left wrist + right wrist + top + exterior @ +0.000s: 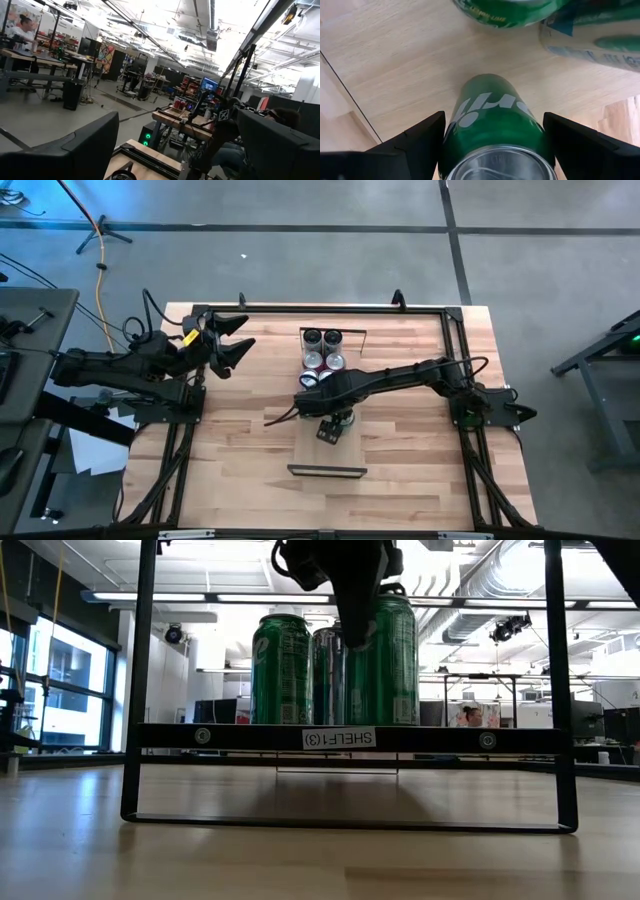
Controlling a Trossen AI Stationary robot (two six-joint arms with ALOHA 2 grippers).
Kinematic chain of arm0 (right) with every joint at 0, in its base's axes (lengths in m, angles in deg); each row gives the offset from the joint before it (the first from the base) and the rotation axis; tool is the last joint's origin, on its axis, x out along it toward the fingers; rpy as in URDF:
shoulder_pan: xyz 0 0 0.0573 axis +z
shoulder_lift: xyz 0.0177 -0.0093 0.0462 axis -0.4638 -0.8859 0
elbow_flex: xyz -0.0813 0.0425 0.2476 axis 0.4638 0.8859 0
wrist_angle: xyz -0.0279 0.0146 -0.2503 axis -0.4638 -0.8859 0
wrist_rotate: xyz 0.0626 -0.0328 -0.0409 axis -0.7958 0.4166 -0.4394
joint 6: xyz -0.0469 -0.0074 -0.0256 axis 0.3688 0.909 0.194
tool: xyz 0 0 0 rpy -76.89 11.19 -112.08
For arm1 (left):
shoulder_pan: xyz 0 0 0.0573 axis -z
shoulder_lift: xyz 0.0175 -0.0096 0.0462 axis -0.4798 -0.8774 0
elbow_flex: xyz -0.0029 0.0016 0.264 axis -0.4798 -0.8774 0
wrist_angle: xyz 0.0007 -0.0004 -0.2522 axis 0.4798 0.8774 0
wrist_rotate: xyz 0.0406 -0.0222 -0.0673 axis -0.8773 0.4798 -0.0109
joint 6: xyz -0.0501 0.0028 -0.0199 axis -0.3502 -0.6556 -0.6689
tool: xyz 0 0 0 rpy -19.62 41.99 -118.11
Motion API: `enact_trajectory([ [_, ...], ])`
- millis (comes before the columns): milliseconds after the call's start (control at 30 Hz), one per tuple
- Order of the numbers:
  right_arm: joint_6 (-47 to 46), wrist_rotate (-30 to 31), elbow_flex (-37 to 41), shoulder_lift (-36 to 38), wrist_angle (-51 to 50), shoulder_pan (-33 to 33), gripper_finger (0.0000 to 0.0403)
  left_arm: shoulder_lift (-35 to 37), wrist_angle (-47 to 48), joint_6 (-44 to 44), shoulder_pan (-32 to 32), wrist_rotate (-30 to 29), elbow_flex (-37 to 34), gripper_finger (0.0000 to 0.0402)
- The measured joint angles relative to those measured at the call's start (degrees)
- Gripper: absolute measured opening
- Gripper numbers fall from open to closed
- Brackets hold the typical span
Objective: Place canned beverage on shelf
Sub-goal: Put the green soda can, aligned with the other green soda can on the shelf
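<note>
Fingers astride green can, silver top, upright on shelf

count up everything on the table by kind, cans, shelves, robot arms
cans: at least 7 (6 clear tops in a block, 1 apart under the right arm; more may be hidden)
shelf: 1
robot arms: 2 (left arm, right arm)
total: at least 10

Cans stand clustered on the shelf, mid-tabletop.
</note>
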Motion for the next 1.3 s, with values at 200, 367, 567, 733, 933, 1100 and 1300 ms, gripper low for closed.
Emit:
enact_trajectory([
  [200,1.12,0.31,0.00,0.00,0.43,-0.02,0.0322,-0.04,0.02,0.00,0.00,-0.02,0.00,0.0365],
  [367,1.19,0.33,0.00,0.00,0.46,-0.02,0.0323,-0.04,0.01,0.00,0.00,-0.02,0.00,0.0365],
  [567,1.56,0.33,0.00,0.02,0.48,-0.02,0.0324,-0.04,0.02,-0.02,0.00,-0.04,0.00,0.0365],
  [733,2.55,0.33,0.00,0.11,0.46,-0.02,0.0339,-0.04,0.00,-0.04,0.00,-0.04,0.00,0.0365],
  [933,4.13,1.09,0.00,0.11,0.46,-0.02,0.0383,-0.04,0.00,-0.07,0.00,-0.07,0.00,0.0365],
  [1100,4.09,1.97,0.00,0.11,0.46,-0.02,0.0397,-0.04,0.00,-0.08,0.00,-0.09,0.00,0.0365],
  [1300,7.36,1.73,0.00,0.13,1.11,-0.73,0.0397,-0.08,0.00,-0.05,0.00,-0.19,0.00,0.0365],
])
